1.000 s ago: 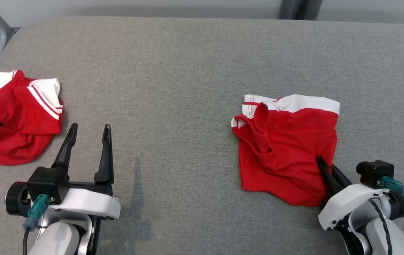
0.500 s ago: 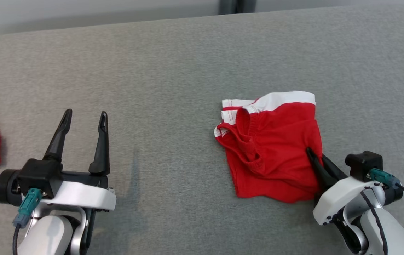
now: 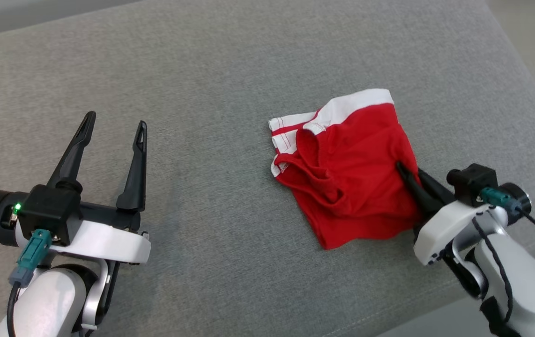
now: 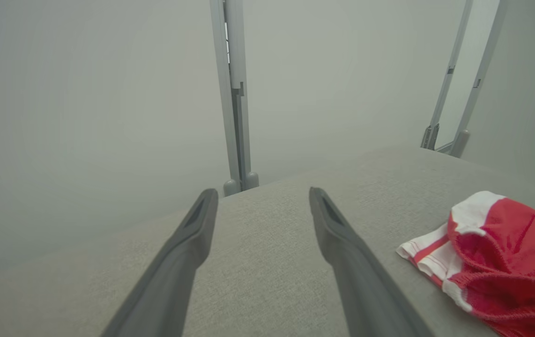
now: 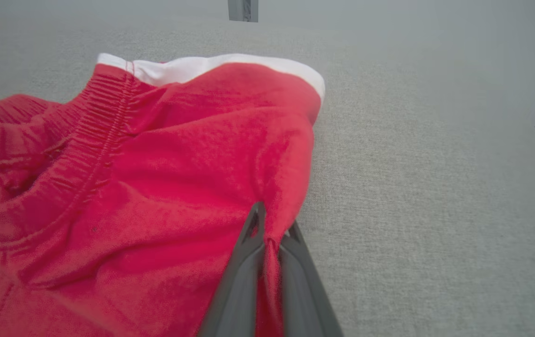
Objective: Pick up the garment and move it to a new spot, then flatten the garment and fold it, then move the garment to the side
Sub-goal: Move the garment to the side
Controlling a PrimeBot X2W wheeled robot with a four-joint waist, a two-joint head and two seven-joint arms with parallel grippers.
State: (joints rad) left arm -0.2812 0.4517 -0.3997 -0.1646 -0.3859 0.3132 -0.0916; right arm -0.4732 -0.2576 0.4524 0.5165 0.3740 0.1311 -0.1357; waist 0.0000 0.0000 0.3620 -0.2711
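The garment (image 3: 347,178) is a red piece with white trim, lying folded and slightly rumpled on the grey padded surface (image 3: 230,93). My right gripper (image 3: 408,169) is shut on a pinch of red cloth at its right edge. The right wrist view shows the red cloth (image 5: 155,164) squeezed between the closed fingers of that gripper (image 5: 274,220). Far to the left, my left gripper (image 3: 116,120) stands open above bare surface with nothing between its fingers. In the left wrist view this gripper (image 4: 263,194) is well apart from the garment (image 4: 506,252) at the right.
The surface's right edge (image 3: 527,89) runs well to the right of the garment, and its front edge (image 3: 436,299) passes under my right arm. Grey metal frame posts (image 4: 234,93) stand beyond the far side, with another pair (image 4: 455,117) at the far right.
The head view has swung to the right, so the second red garment at the left has left the picture. The held garment went along with my right gripper, nearer the surface's right edge.
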